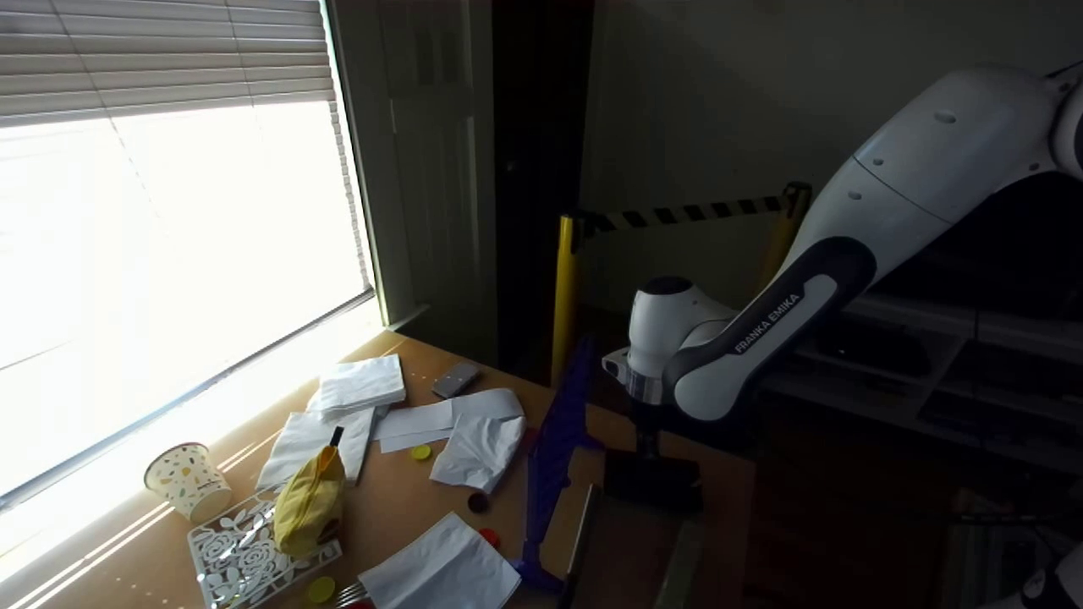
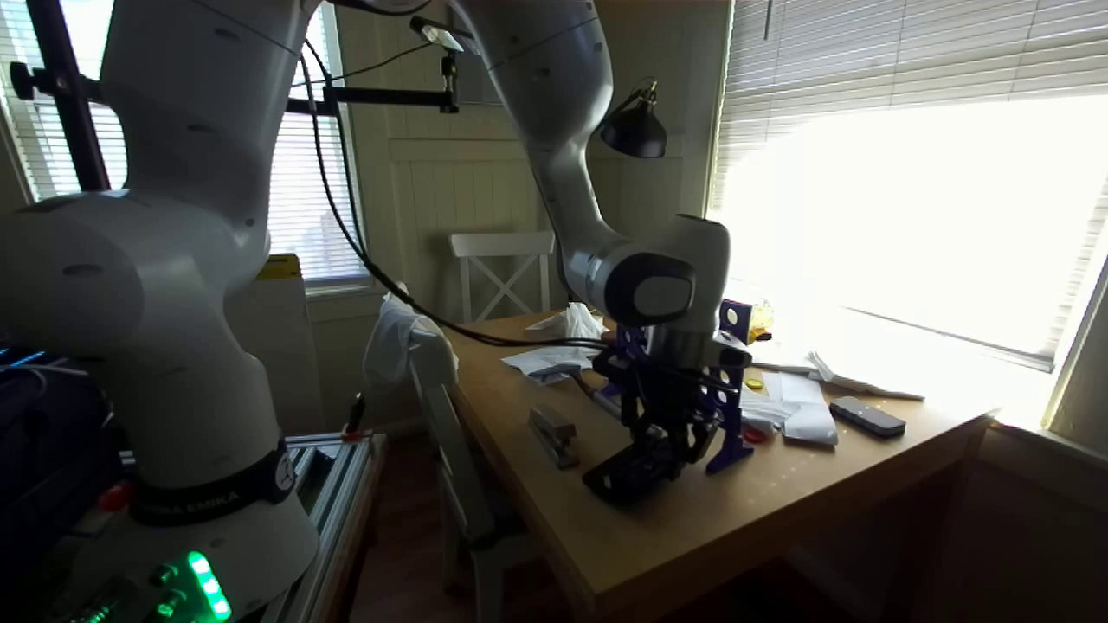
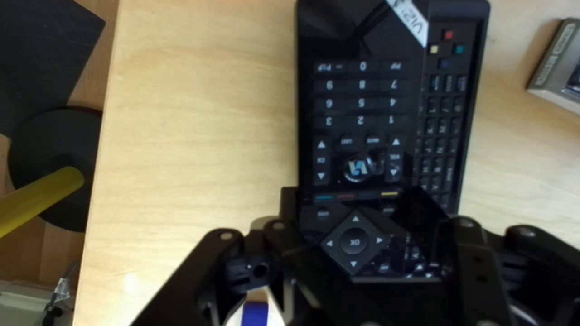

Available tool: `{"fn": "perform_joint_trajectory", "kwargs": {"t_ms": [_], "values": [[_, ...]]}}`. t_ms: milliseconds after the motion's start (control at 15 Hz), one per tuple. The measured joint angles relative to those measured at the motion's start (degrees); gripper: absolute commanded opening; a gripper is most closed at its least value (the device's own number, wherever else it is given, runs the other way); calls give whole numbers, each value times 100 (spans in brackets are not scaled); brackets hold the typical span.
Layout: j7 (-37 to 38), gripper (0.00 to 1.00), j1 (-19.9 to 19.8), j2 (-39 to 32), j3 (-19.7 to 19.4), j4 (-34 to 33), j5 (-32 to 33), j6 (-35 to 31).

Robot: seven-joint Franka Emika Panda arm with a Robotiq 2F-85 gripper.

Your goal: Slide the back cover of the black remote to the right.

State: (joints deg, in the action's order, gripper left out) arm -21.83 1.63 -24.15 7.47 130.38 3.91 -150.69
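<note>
The black remote [image 3: 362, 104] lies flat on the wooden table in the wrist view. Its glossy numbered upper panel is offset to the left over a keyboard layer [image 3: 448, 104] that shows along the right. It is a dark shape [image 2: 619, 476] under the arm in an exterior view. My gripper [image 3: 353, 197] is over the near half of the remote, jaws wide apart. The left fingertip is beside the panel's left edge; the right fingertip is over the keyboard layer, by the panel's right edge. Firm contact cannot be told. The gripper [image 2: 666, 441] is low at the table in an exterior view.
A grey stapler [image 2: 554, 431] lies near the remote; its end [image 3: 557, 68] shows in the wrist view. A tall blue upright strip [image 1: 558, 440] stands close to the gripper. White papers [image 1: 444, 571] and a grey case [image 2: 868, 417] lie beyond. A chair [image 2: 459, 450] touches the table side.
</note>
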Motion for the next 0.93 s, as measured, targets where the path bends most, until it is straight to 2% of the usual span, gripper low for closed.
{"fn": "perform_joint_trajectory", "kwargs": {"t_ms": [200,467,600,733,933], "values": [[4,60,8,5,-3,2,11,0],[5,45,13,5,-3,3,18,0],[41,43,26,6,-17,2,59,-3],[193,37,95,14,-87,2,187,-9],[508,36,261,37,-256,2,492,-43]]}}
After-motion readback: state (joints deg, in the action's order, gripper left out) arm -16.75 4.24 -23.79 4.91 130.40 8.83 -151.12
